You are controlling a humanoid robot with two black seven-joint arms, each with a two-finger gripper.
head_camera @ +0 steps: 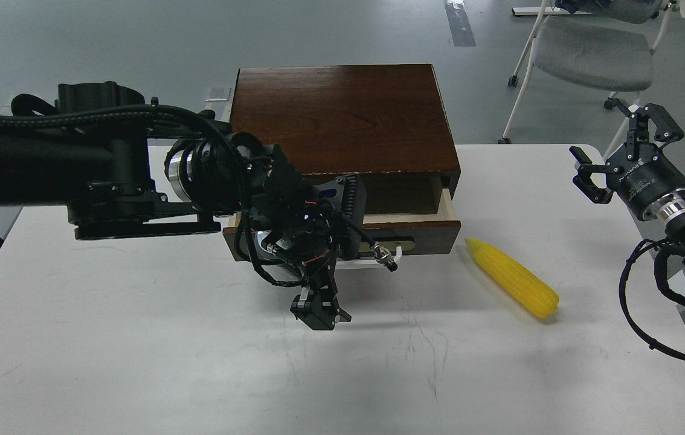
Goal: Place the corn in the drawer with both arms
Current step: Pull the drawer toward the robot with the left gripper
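The yellow corn (514,279) lies on the white table (137,350), right of the drawer and pointing toward it. The dark brown box (342,115) stands at the table's back. Its drawer (421,232) is pulled out a little, showing a pale inner wall and part of the white handle (398,251). My left gripper (320,311) hangs fingers-down just in front of the drawer's front, hiding the handle's left part and low over the table; its fingers are too dark to tell apart. My right gripper (618,145) is open and empty, raised at the table's right edge, far right of the corn.
My left arm's wrist and cables (294,235) cover the left half of the drawer front. A grey chair (590,54) stands on the floor behind the table's right corner. My right arm's cables (638,302) loop over the table's right edge.
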